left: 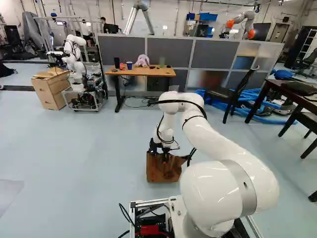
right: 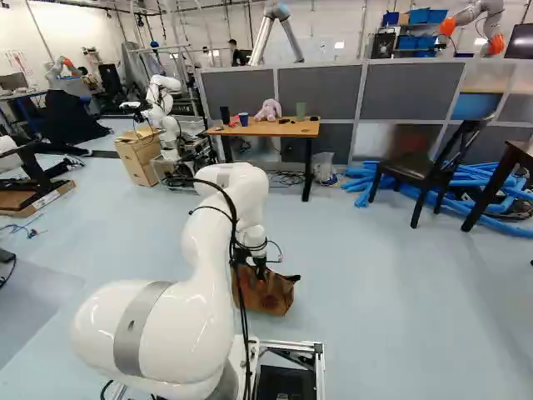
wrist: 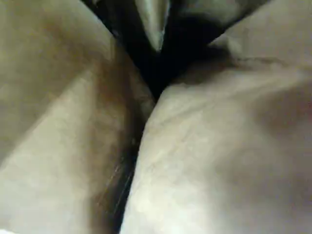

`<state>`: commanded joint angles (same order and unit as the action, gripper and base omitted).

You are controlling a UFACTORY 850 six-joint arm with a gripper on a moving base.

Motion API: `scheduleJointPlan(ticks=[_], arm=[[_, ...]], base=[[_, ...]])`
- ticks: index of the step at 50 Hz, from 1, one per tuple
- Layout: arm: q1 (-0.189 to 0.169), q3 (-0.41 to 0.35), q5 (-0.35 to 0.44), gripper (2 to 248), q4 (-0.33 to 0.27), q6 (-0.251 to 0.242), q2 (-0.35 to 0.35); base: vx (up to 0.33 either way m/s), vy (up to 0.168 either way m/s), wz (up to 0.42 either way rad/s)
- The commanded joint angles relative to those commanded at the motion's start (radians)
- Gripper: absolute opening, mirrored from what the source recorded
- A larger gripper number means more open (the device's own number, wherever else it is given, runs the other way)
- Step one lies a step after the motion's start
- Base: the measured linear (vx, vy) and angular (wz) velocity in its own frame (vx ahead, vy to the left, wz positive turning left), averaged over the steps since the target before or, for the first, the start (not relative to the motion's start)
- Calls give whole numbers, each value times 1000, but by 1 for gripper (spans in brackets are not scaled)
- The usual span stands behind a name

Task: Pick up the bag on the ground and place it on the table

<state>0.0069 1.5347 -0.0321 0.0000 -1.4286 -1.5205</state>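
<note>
The brown bag (left: 161, 173) seems soft, maybe light, best held by its top; whether the gripper (right: 261, 273) there grips, I cannot tell.

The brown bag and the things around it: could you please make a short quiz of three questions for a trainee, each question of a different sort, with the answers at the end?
1. Fill in "top" or "bottom": the gripper is at the ____ of the brown bag.

2. What sits on the wooden table between the blue cup and the green cup?
A) a shoe
B) a soft toy
C) an open book

3. True or false: the brown bag is already on the wooden table.

Key: 1. top; 2. B; 3. false
</note>
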Motion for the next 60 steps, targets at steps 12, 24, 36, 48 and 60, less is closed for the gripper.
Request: scheduleJointPlan(ticks=[12, 24, 36, 48, 60], arm=[[0, -44, 0, 18, 0, 0, 46], [0, -86, 0, 18, 0, 0, 92], [0, -128, 0, 18, 0, 0, 138], [0, -168, 0, 18, 0, 0, 183], [0, -207, 0, 18, 0, 0, 229]], base=[[0, 0, 0], [0, 0, 0], [0, 0, 0], [0, 0, 0], [0, 0, 0]])
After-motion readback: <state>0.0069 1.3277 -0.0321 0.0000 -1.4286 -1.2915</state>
